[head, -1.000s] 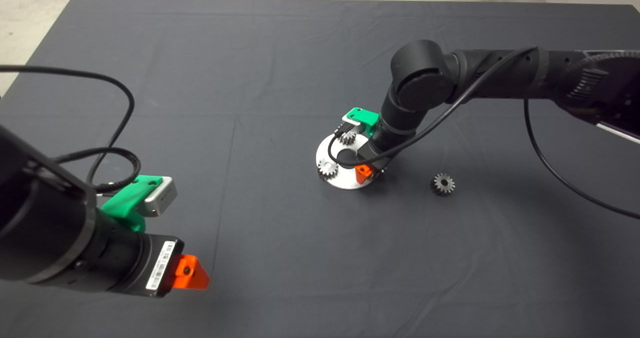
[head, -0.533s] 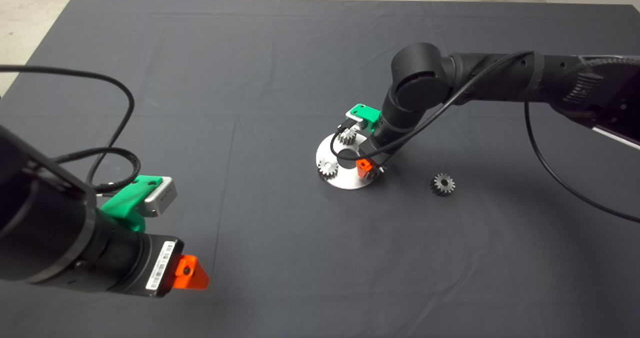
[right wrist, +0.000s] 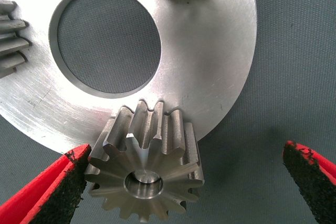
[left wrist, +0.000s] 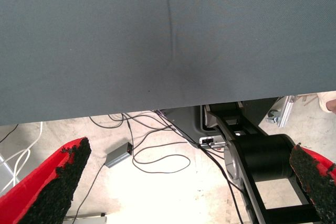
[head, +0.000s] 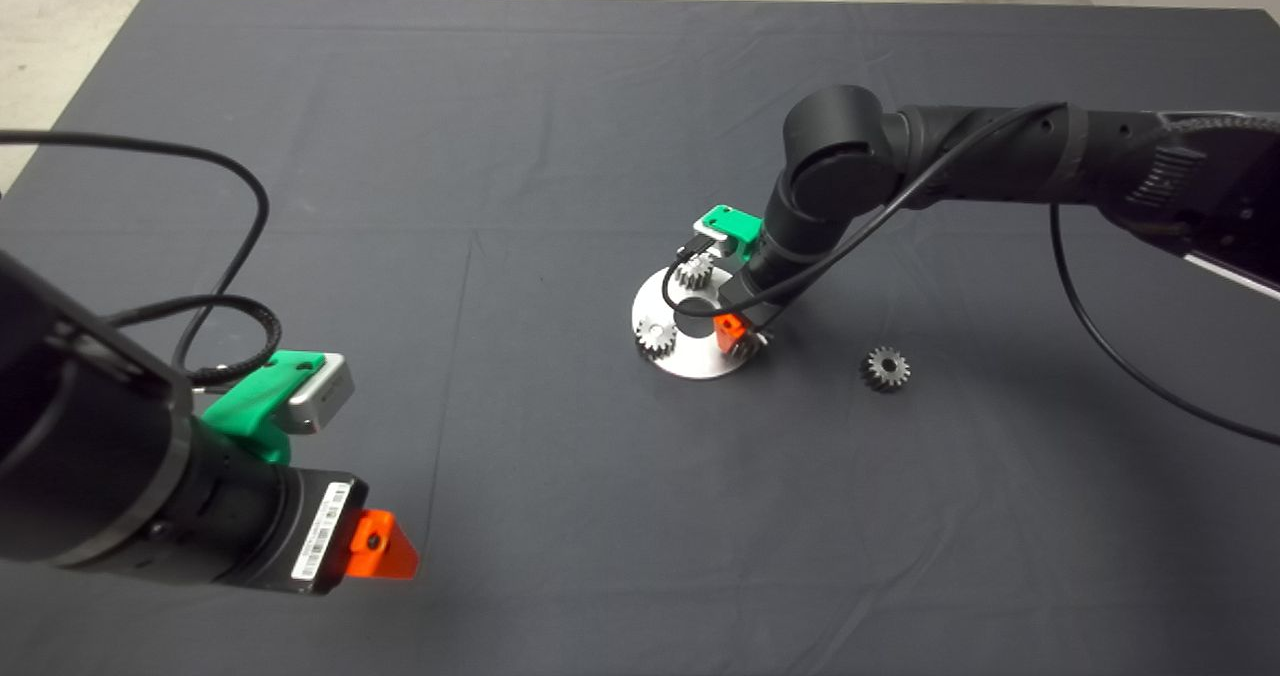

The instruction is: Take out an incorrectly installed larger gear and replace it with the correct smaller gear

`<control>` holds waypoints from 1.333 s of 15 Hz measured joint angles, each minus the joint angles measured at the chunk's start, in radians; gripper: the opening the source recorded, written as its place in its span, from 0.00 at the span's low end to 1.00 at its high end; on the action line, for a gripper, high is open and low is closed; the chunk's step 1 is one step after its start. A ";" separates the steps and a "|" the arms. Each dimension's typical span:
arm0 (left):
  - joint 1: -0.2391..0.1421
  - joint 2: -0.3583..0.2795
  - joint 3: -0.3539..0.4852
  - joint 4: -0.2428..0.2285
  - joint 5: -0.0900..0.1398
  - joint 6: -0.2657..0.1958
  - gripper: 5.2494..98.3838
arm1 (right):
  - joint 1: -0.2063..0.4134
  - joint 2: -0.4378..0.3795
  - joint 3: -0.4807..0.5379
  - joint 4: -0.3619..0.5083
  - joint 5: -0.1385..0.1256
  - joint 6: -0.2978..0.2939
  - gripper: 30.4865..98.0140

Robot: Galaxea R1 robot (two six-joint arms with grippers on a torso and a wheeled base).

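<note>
A round silver plate [head: 690, 361] with a centre hole lies mid-mat. The larger gear [right wrist: 144, 166], silver with long flaring teeth, sits at the rim of the plate [right wrist: 210, 66]. My right gripper [right wrist: 181, 187] hangs over it, open, fingers on either side; one pad [right wrist: 58, 192] is close against the teeth. From above, the right gripper [head: 735, 334] largely hides the larger gear [head: 748, 348]. The smaller gear [head: 886, 368], dark grey, lies alone on the mat to the plate's right. My left gripper [left wrist: 184, 182] is parked open at the mat's lower left.
Two same-sized small gears [head: 693, 274] [head: 655, 336] stand on the plate's far and left sides. The right arm's black cable [head: 700, 306] loops over the plate. The left wrist view shows the mat edge and floor cables [left wrist: 157, 156].
My right gripper has shifted slightly toward the plate's far right, uncovering the far small gear. The left arm and the loose dark gear have not moved.
</note>
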State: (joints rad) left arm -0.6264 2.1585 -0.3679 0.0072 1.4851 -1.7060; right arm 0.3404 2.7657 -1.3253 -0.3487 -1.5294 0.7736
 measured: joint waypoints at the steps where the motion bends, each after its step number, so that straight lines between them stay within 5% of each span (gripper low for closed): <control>1: 0.000 0.000 0.000 0.000 0.000 0.000 0.99 | 0.000 0.000 0.000 0.000 0.000 0.000 0.96; 4: 0.000 0.000 0.000 0.000 0.000 0.000 0.99 | 0.000 0.000 0.000 0.000 0.001 0.001 0.88; 19: 0.000 0.000 0.000 0.000 0.000 0.000 0.99 | -0.011 0.025 0.007 0.002 0.000 0.013 0.88; 20: 0.000 0.000 0.000 0.000 0.000 0.000 0.99 | -0.011 0.028 0.008 0.002 0.000 0.014 0.83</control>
State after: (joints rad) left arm -0.6264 2.1585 -0.3679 0.0071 1.4851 -1.7060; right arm 0.3294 2.7936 -1.3170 -0.3464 -1.5289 0.7879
